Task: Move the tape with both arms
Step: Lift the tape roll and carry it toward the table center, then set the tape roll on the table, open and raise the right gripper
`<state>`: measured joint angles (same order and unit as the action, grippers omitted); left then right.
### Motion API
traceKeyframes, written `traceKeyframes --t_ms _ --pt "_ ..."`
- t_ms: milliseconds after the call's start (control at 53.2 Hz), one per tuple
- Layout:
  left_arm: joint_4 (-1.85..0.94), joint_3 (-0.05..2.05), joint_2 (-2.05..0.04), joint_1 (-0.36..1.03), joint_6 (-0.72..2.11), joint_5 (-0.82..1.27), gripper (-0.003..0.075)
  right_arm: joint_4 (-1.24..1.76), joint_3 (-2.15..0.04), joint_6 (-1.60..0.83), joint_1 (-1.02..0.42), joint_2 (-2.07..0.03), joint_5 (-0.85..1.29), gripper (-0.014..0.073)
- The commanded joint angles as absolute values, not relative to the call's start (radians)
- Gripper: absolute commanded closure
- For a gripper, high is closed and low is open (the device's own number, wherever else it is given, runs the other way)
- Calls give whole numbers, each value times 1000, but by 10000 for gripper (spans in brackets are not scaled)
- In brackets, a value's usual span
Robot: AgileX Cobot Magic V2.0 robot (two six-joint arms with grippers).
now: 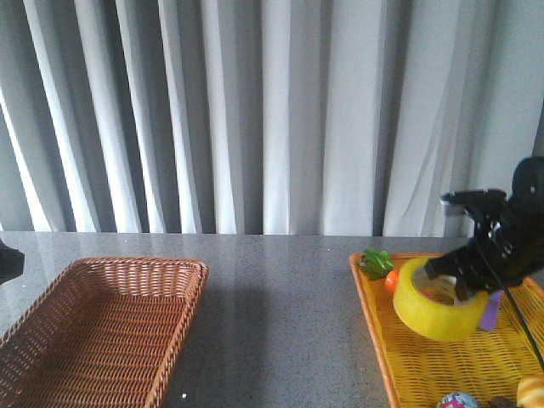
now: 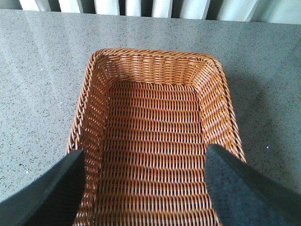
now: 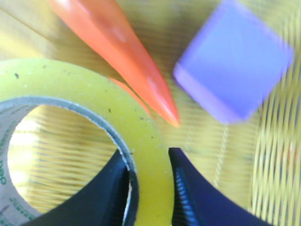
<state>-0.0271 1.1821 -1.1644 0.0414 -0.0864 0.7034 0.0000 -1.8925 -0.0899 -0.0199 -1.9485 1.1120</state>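
Right gripper (image 3: 148, 188) clamps the tape (image 1: 435, 302) wall, roll tilted over the yellow tray (image 1: 425, 374) beside the carrot (image 3: 117, 52). Left gripper (image 2: 143, 186), jaws apart, hangs over the wicker basket (image 2: 155, 61).

Brown wicker basket (image 1: 102, 331) left; yellow tray (image 1: 442, 374) w/ carrot (image 3: 117, 52), purple cube (image 3: 233, 70).

Right arm (image 1: 501, 234) at right edge of front view, black, rounded dark body, thin black cable trailing down, left gripper's fingers (image 2: 244, 190) broad, matte black wedges
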Motion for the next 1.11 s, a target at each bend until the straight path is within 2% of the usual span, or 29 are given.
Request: traceKeyframes --t_ms 0,319,827,977,1090 --pt "-38 1211 -1148 46 -95 648 217 48 -2019 -132 -101 -1855 1078 477" --pt "-38 1211 -1148 46 -95 651 217 38 -2090 -120 -379 -1932 1043 469" --pt "-38 1211 -1148 46 -95 672 217 51 -2090 -73 -399 -2155 1125 445" --pt "-38 1211 -1148 46 -95 673 217 12 -2082 -83 -400 -2165 1128 373" --pt "-38 1211 -1148 46 -95 672 217 7 -2082 -88 -400 -2166 1128 239"
